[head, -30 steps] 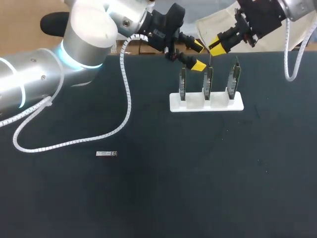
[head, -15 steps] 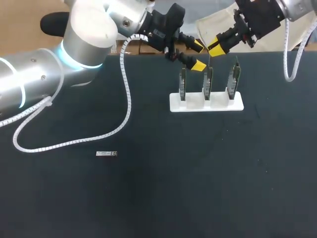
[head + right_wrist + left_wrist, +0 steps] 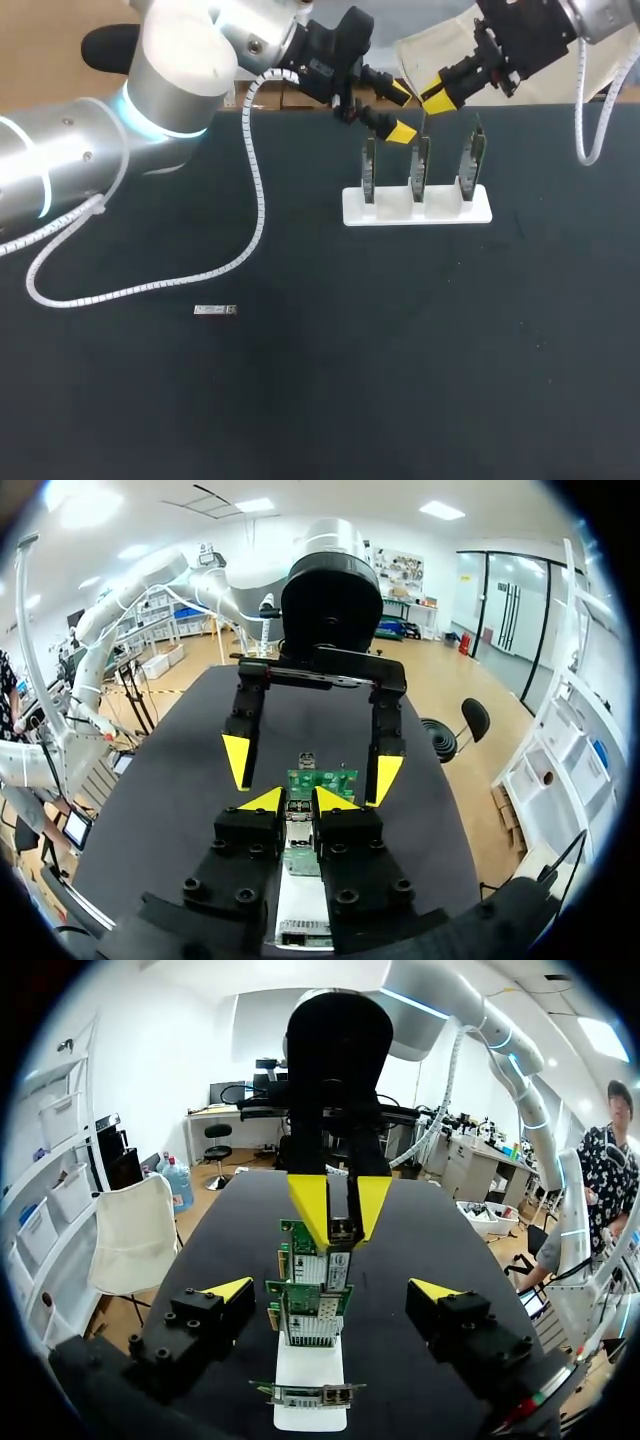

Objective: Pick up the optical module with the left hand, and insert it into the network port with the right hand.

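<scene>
- Black table (image 3: 420, 360) with a white stand (image 3: 350, 208) near the far edge. Three green cards (image 3: 420, 165) stand upright in it in a row.
- The right gripper (image 3: 436, 97) hangs right over the middle card, fingers pinched on a thin module (image 3: 340, 1205). The left wrist view shows it best, squeezed between the two yellow tips.
- From above, the module is just a sliver running down to the top of the middle card. I can't tell if its end is plugged in or only touching.
- In the right wrist view, that gripper's own fingers cover most of the module and the cards below.
- The left gripper (image 3: 398, 112) sits just beside the right one, over the stand's left end. Its fingers are wide apart, with nothing between them.
- A second module (image 3: 215, 310), tiny and silvery, lies flat on the table well apart from the stand. It's too small to make out any detail.
- The left arm (image 3: 90, 150) is cut off at the head view's edge.
</scene>
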### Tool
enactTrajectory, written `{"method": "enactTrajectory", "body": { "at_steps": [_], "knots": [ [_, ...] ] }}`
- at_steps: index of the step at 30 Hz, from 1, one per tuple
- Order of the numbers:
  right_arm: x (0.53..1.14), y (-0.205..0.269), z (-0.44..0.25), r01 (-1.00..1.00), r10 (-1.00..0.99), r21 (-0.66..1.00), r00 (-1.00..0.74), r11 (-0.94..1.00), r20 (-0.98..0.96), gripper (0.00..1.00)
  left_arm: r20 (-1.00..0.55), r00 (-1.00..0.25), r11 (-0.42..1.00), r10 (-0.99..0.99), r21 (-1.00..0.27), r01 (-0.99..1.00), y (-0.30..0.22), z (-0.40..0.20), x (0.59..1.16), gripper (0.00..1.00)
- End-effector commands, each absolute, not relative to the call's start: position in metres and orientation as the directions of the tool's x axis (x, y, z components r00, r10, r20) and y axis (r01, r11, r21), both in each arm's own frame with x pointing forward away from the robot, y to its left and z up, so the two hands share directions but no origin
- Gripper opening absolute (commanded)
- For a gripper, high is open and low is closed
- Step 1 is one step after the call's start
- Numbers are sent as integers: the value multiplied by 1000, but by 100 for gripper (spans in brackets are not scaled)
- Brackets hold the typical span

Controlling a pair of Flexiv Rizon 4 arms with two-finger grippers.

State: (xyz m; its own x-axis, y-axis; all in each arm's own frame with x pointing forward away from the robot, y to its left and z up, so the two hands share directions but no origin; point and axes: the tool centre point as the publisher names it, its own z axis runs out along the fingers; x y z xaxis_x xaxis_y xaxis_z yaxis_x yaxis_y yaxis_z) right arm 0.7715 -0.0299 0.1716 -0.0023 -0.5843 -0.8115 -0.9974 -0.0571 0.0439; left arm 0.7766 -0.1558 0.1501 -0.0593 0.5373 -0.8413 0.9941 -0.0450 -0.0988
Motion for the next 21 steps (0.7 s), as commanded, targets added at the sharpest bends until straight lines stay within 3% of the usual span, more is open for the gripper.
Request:
{"method": "enactTrajectory", "body": {
  "at_steps": [1, 21],
  "knots": [
    [768, -31, 167, -998, -590, 36, 0, -49, -807, 0, -840, -59, -48, 540, -100, 994, -156, 150, 779, 100],
    [769, -31, 174, -998, -598, -19, 52, -61, -800, 0, -840, -59, -48, 540, -100, 994, -156, 150, 779, 100]
  ]
}}
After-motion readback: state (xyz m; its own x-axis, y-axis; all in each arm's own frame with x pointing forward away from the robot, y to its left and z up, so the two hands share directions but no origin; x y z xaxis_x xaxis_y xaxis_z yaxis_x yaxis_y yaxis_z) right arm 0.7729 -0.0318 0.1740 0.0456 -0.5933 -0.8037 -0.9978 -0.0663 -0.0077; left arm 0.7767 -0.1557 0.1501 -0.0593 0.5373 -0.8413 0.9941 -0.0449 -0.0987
